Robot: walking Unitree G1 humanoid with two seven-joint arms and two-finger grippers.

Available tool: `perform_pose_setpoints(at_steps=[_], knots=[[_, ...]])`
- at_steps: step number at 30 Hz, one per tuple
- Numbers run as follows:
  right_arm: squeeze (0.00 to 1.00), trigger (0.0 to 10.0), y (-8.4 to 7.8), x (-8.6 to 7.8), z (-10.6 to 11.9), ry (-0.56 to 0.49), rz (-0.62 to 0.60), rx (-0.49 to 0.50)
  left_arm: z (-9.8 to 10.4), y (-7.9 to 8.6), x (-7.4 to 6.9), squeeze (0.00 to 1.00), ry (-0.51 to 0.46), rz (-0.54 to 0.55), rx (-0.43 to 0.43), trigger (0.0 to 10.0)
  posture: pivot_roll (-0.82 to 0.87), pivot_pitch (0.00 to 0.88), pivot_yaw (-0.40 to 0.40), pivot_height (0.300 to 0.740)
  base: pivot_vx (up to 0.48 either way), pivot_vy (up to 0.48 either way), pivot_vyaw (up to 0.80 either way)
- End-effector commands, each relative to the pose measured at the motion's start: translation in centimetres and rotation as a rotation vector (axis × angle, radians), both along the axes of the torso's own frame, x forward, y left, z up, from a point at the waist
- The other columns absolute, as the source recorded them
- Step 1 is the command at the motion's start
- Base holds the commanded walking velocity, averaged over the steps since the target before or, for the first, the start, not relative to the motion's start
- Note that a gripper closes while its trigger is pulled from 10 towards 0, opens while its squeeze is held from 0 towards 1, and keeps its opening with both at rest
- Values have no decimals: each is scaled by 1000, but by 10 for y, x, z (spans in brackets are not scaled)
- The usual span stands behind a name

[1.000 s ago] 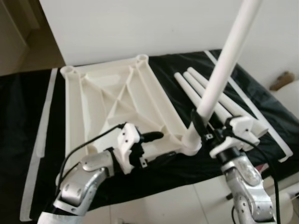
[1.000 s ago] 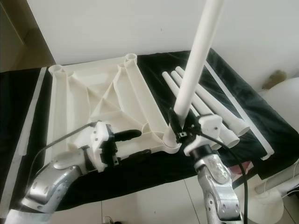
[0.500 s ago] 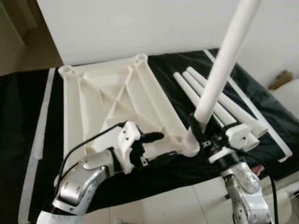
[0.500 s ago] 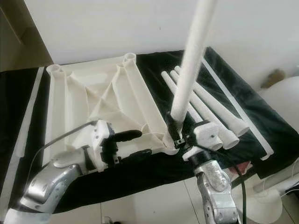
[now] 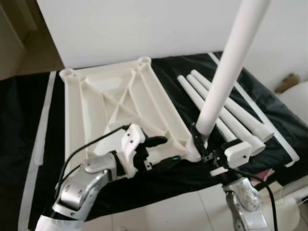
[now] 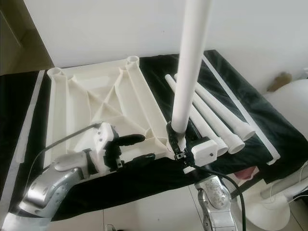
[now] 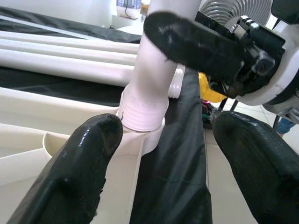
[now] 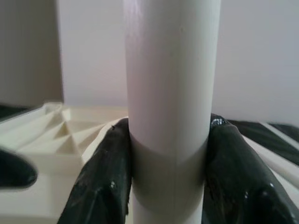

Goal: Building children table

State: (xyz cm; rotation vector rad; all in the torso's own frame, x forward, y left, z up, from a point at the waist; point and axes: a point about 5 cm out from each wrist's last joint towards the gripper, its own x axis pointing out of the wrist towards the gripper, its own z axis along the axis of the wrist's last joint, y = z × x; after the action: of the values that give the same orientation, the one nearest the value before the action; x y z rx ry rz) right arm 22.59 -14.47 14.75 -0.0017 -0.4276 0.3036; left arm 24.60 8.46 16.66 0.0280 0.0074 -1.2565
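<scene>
Right gripper [image 6: 174, 140], fingers pinching the table leg [image 6: 190, 67] low down; the leg now stands nearly upright in the near corner socket [image 7: 140, 128] of the upside-down tabletop [image 6: 91, 103], where a second ago it leaned right. Threads still show at the socket, so probably not fully seated. Left gripper [image 6: 137, 147], fingers spread, hovers over the tabletop's near edge. Three spare legs [image 6: 211, 115] lie beyond on the black cloth [image 6: 269, 127]. No readable labels.

A black cloth [image 6: 269, 130] covers the surface; on it lie the upturned tabletop [image 6: 91, 106] and 3 loose white legs [image 6: 216, 120].
</scene>
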Motion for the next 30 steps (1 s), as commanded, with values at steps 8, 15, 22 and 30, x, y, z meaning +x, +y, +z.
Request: perform_pose_setpoints(at_steps=[8,15,22,30], knots=[[0,10000,-19,2,-33,191,-88,134,3,0,1,0,-2,-3,12,10000,-42,96,43,740,0,0,0],[0,10000,-17,11,-33,222,-64,109,4,0,3,0,-3,-5,15,10000,-42,90,46,740,0,0,0],[0,10000,-11,21,-38,318,-80,14,5,0,4,0,0,0,16,10000,-37,90,40,740,0,0,0],[0,10000,-9,23,-39,334,-59,-2,5,0,4,0,1,8,15,10000,-36,89,39,740,0,0,0]])
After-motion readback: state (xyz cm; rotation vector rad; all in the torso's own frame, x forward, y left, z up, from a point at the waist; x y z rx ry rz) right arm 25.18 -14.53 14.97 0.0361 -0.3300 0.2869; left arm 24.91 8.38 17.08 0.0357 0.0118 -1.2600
